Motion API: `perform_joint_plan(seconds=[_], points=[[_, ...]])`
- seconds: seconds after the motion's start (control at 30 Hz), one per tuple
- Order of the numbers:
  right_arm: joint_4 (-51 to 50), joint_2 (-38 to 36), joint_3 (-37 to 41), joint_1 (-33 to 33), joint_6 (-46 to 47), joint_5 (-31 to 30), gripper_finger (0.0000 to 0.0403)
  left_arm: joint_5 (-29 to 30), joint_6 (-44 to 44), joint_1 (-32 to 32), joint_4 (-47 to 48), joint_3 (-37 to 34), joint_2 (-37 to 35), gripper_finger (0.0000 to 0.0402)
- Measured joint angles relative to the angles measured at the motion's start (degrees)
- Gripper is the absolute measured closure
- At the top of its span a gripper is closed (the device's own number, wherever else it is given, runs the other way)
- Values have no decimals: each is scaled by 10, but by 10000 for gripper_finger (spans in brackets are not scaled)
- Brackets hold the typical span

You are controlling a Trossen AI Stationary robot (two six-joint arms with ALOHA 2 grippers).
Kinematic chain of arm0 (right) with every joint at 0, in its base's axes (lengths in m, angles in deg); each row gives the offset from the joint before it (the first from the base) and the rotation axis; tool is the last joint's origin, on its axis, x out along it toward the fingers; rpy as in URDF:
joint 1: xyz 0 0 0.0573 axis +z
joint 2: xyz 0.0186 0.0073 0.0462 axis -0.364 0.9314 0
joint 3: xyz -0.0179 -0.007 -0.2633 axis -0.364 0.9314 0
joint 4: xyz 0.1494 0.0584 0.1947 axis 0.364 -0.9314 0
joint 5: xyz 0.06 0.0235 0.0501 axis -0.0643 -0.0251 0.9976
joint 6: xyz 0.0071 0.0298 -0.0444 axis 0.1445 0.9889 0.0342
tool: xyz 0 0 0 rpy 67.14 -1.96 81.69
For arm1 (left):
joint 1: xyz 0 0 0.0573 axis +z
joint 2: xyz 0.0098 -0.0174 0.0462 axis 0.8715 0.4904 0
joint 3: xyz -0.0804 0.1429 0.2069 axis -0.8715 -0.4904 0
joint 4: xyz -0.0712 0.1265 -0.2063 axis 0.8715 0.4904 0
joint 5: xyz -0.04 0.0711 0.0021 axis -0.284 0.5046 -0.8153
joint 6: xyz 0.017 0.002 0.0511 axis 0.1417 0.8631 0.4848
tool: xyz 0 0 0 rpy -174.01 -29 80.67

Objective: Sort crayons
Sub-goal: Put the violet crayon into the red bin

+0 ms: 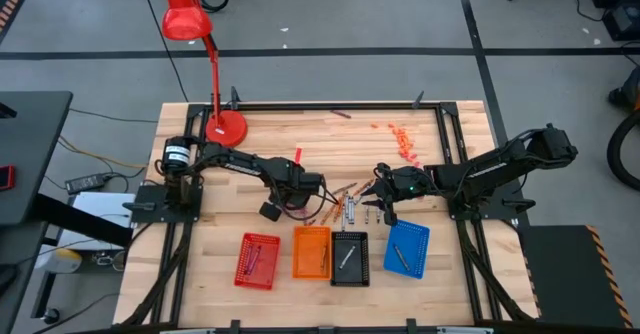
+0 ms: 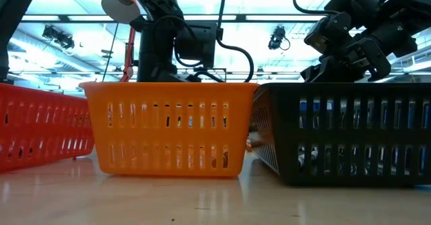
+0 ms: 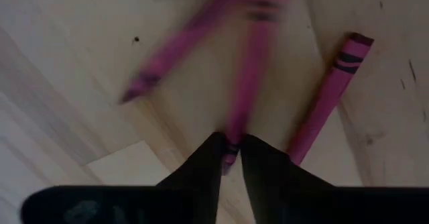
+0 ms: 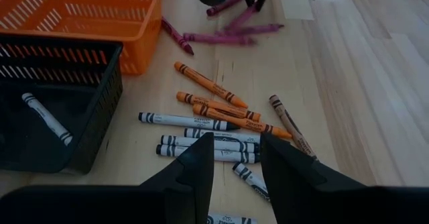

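A: How do the jaws stand?

B: The left gripper (image 3: 231, 158) has its jaws drawn narrow around the end of a magenta crayon (image 3: 247, 76) — the tip sits right between the two dark fingers, though whether the pinch is firm I cannot tell. The right gripper (image 4: 236, 158) has its jaws apart, holding nothing, poised over the loose crayons.

A: And where are the crayons?

B: Scattered on the wooden table (image 1: 460, 284) near its middle, between the two grippers, just behind the row of trays along the front edge. White crayons (image 4: 184, 121) and orange crayons (image 4: 209, 84) lie beneath the right gripper; more magenta ones (image 4: 218, 38) lie by the left. One white crayon (image 4: 45, 119) already rests in the black tray (image 4: 94, 137), beside the orange tray (image 4: 127, 49).

A: How will one handle?

B: Light, stiff, paper-wrapped — likely easy to lift, but round, so it may roll or pivot. Held at one end, as here, it could swing or slip; a grip across the wrapped middle would probably keep it level. Wax snaps under hard squeezing.
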Motion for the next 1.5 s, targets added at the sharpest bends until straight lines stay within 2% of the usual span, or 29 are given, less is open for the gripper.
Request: perform_joint_plan(seconds=[0.2,0.5,0.7,0.9,1.27,1.5], points=[[0,0,0,0,0,0,278,-3,-19,-3,1,0,2,379],[0,0,0,0,0,0,278,-3,-40,-10,7,4,3,376],[0,0,0,0,4,0,278,-20,-96,-21,39,35,5,376],[0,0,0,0,6,0,278,-10,-105,-39,55,65,5,376],[0,0,0,0,10,0,278,15,-190,-67,185,139,4,376],[-3,0,0,0,11,0,278,15,-297,-102,268,186,3,376]])
